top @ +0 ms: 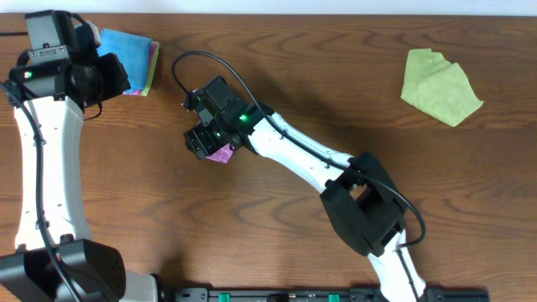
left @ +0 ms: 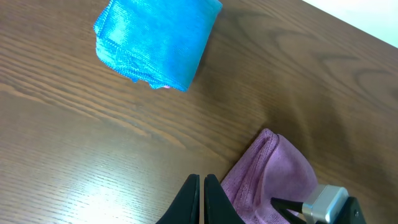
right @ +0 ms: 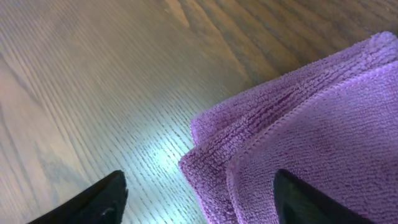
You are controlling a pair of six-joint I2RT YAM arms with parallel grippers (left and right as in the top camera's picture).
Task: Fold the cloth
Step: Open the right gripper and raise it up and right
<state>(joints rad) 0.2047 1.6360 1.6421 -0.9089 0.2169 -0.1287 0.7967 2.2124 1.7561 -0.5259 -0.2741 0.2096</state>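
The purple cloth (top: 221,154) lies folded into a small thick wad on the wooden table, left of centre, mostly hidden under my right gripper (top: 205,143). In the right wrist view the cloth (right: 311,124) shows stacked layers with stitched edges. My right gripper (right: 199,202) is open, its fingers wide apart over the wad's corner, one above bare wood and one above the cloth. My left gripper (left: 202,185) is shut and empty, raised high at the back left, well away from the purple cloth (left: 273,174).
A bright blue folded cloth (top: 126,52) lies on other coloured cloths at the back left, close to my left arm. A crumpled lime-green cloth (top: 438,86) sits at the back right. My right arm stretches diagonally across the table's middle.
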